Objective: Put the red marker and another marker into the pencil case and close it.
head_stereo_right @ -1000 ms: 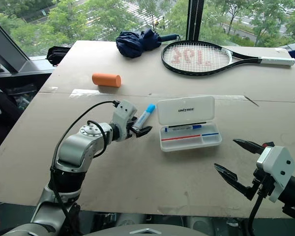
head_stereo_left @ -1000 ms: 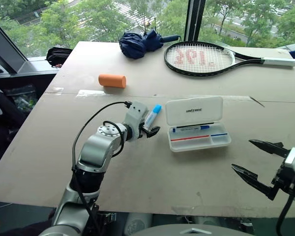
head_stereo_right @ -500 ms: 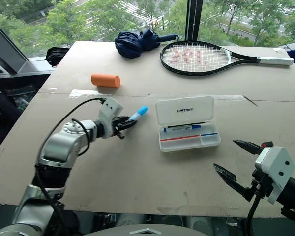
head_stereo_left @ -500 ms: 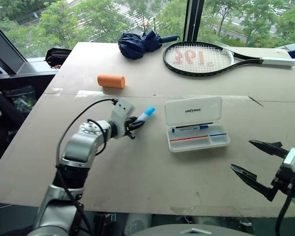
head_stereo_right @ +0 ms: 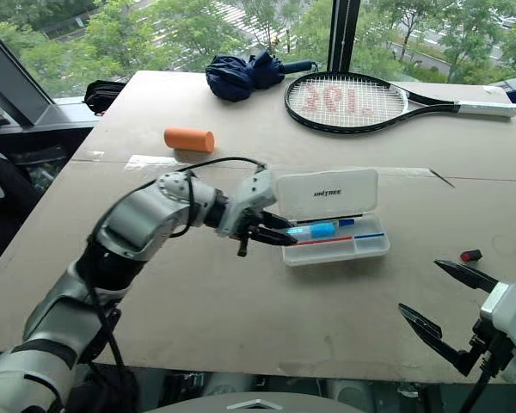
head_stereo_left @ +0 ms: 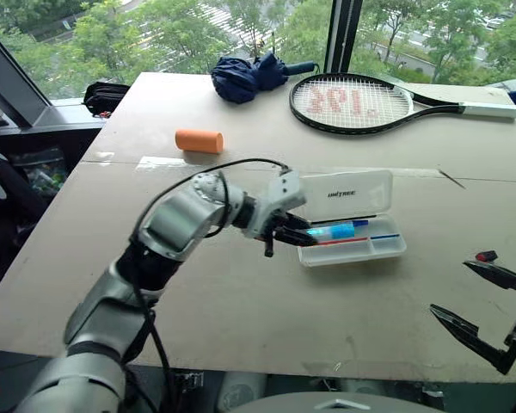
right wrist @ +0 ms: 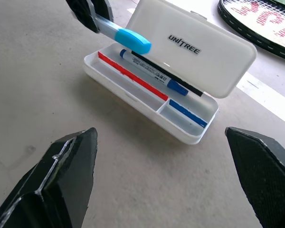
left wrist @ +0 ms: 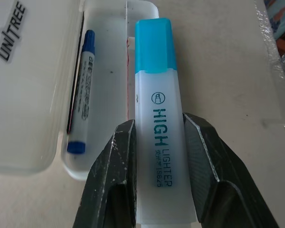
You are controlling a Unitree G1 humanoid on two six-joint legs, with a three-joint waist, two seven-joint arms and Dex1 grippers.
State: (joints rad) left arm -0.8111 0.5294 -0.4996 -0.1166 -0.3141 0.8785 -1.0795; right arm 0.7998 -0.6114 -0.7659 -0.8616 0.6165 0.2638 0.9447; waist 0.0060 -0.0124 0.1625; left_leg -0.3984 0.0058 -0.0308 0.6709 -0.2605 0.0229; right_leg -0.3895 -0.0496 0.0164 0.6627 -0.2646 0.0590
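1. Since a second ago, we are seeing the left gripper (head_stereo_left: 285, 237) carrying the translucent highlighter with the light-blue cap (left wrist: 157, 137) from the bare table over to the pencil case; back then its fingers were spread beside the highlighter, which was lying on the board.
2. We are looking at the white rectangular hard-plastic pencil case (head_stereo_left: 361, 251) lying open on the grey table (head_stereo_left: 241, 318), its hinged lid (head_stereo_left: 348, 196) with small black lettering standing up behind the tray.
3. Inside the tray we are seeing a blue-capped white pen (left wrist: 80, 99) along the back, a thin red strip (right wrist: 130, 76) in the long front compartment, and a short blue piece (right wrist: 187, 116) in the small compartment.
4. We are watching the left gripper clamping its two black fingers (left wrist: 111, 175) on the highlighter's clear body, the capped end pointing over the tray's near end.
5. We are seeing the right gripper (head_stereo_right: 443, 314) hanging near the table's front edge, well apart from the case, fingers spread wide and holding nothing.
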